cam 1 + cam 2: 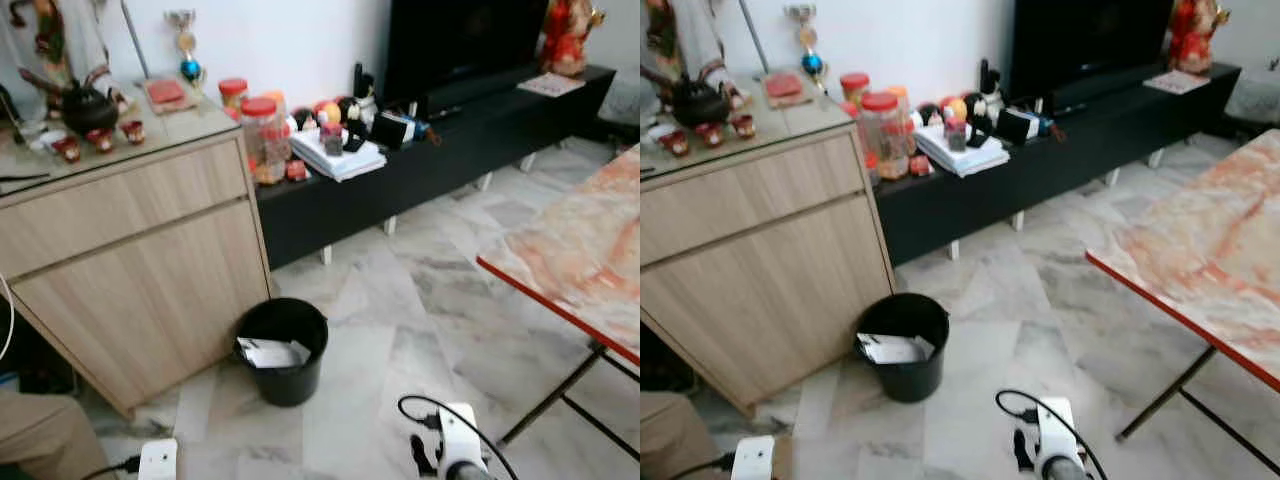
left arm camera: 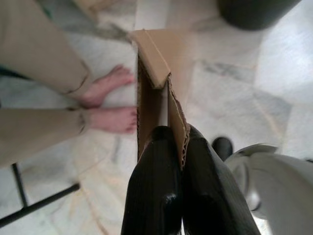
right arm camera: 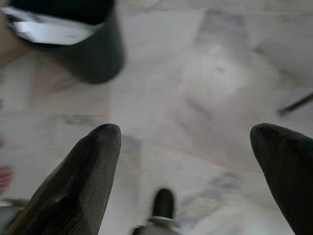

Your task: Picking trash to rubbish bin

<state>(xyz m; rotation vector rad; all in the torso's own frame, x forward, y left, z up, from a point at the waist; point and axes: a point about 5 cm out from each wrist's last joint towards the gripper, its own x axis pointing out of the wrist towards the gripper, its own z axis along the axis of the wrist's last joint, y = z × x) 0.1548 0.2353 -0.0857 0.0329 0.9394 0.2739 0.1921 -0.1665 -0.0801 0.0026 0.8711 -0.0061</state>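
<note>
Cardboard (image 2: 157,73), brown, corrugated, creased

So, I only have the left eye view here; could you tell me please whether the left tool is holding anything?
Observer: Yes. In the left wrist view the left tool is shut on a piece of corrugated cardboard, pinched between its black fingers.
Operator: Thank you. And is the right tool carrying anything?
Observer: No. The right wrist view shows the right tool open, fingers wide apart, with bare marble floor between them.
Operator: Is anyone standing close to the robot?
Observer: A person's bare feet rest on the floor beside the cardboard in the left wrist view. The black bin already holds white paper.
</note>
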